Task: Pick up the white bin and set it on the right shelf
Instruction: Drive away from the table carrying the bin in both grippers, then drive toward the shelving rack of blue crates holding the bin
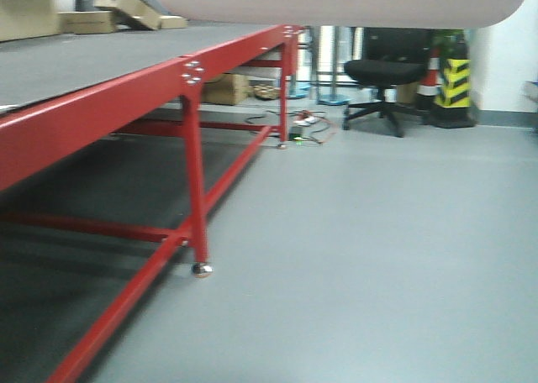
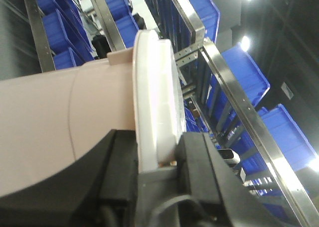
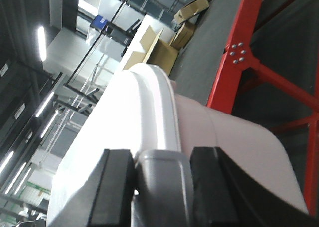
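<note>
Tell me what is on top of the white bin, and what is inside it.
A glossy white lid closes the white bin. Its inside cannot be seen, because the lid covers the opening.

The red-framed table point(image 1: 126, 95) with a dark mat point(image 1: 84, 60) carries cardboard boxes point(image 1: 126, 9) at its far end

The white bin point(image 2: 60, 122), a pinkish tub with its glossy white lid on, hangs aloft. The shiny steel shelf point(image 2: 264, 142) stands near its lid.

No legible text, label, brand, number or sign in any view.
</note>
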{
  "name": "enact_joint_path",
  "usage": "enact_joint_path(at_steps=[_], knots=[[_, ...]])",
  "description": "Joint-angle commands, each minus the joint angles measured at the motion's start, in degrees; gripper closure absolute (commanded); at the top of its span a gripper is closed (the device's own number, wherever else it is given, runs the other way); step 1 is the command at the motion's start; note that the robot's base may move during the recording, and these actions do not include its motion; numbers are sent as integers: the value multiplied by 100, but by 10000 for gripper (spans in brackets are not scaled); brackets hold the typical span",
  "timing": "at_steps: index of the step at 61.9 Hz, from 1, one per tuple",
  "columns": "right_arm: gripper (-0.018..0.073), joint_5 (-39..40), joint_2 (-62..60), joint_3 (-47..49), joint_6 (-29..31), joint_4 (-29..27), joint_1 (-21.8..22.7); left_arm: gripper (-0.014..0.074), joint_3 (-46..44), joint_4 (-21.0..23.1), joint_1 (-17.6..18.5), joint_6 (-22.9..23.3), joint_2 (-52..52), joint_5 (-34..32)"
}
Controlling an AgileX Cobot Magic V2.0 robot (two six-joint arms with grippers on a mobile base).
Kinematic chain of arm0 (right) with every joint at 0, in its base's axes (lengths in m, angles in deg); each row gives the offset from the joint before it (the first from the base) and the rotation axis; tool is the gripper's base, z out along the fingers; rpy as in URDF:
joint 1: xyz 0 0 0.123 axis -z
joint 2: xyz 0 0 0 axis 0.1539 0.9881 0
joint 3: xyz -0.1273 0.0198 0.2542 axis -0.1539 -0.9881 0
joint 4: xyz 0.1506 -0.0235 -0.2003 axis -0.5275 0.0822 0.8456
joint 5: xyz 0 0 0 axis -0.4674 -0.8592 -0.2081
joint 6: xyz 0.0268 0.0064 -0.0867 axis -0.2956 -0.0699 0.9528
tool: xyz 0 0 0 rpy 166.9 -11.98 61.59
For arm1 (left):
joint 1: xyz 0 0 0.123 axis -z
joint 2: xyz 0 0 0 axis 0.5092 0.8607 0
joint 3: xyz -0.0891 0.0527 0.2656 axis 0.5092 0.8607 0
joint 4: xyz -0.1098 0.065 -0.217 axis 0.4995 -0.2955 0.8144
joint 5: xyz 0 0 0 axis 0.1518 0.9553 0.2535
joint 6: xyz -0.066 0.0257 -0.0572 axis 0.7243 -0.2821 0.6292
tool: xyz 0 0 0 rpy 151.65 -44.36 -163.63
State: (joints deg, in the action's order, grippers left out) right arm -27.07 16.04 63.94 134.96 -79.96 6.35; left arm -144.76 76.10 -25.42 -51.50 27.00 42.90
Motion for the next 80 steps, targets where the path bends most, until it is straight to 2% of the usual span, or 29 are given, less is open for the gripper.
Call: enact_joint_path(at_steps=[1, 80], knots=[[491, -896, -224, 214, 31, -548, -165, 722, -213, 593, 259, -130, -278, 1618], [491, -896, -224, 214, 31, -548, -165, 722, -213, 593, 259, -130, -278, 1618]])
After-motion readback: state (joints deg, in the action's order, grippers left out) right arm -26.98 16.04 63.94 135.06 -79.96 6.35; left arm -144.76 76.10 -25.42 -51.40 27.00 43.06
